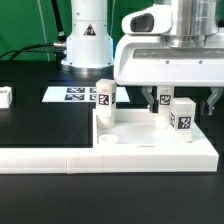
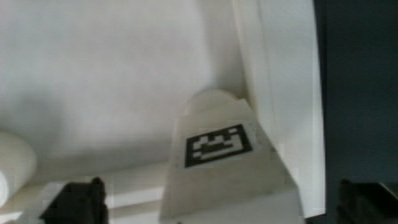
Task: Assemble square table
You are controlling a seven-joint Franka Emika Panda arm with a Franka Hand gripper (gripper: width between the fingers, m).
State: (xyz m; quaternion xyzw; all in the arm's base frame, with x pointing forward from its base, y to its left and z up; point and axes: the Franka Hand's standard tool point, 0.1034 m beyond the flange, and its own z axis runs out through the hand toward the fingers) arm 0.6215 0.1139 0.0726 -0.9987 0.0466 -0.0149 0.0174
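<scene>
Gripper (image 1: pixel 183 100) hanging open, fingers straddling a tagged white block leg (image 1: pixel 180 117) just below, which is standing on the tabletop (image 1: pixel 130 150). Second leg (image 1: pixel 104 103) standing off to one side. Risk: off-centre closing tipping the leg. Everything's smooth, matte white plastic; tabletop's a rimmed tray.

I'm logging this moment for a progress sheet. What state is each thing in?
Tabletop: flat on the table, inside the rail's corner.
Leg: upright at the tabletop's far corner.
Second leg: upright under the gripper, ungrasped.
Gripper: open, fingers astride the second leg.
Third leg: apart, at the exterior view's left edge.
Marker board: flat, bare.
</scene>
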